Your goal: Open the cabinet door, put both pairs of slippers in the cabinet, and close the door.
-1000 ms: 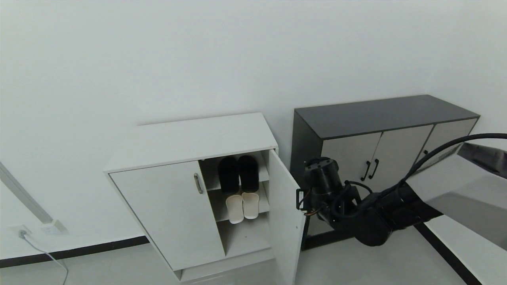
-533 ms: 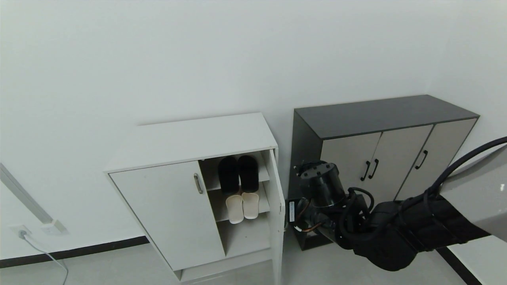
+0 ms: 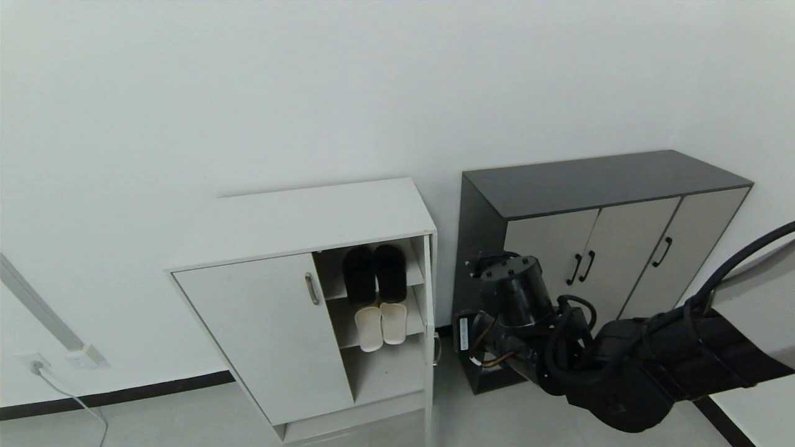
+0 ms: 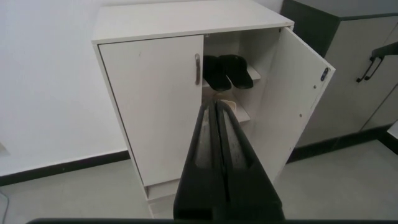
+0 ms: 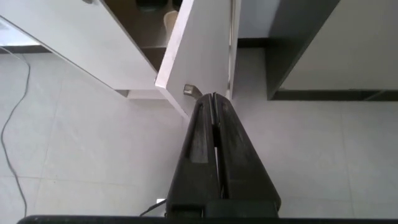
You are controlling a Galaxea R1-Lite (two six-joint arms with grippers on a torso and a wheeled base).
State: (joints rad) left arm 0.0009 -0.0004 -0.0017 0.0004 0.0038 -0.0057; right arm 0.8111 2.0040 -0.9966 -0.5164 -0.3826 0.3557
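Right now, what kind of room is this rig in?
Probably a home-style entryway, or a test room set up as one: a white shoe cabinet with black slippers and white slippers on its shelves, a dark sideboard beside it, bare wall, tiled floor.

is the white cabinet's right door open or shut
Open: the right door stands swung out, leaving the black slippers and white slippers visible inside.

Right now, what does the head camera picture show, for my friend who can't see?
A white cabinet has its right door open, with black slippers on the top shelf and white slippers just below. The robot's right arm is beside the door, near a dark cabinet.
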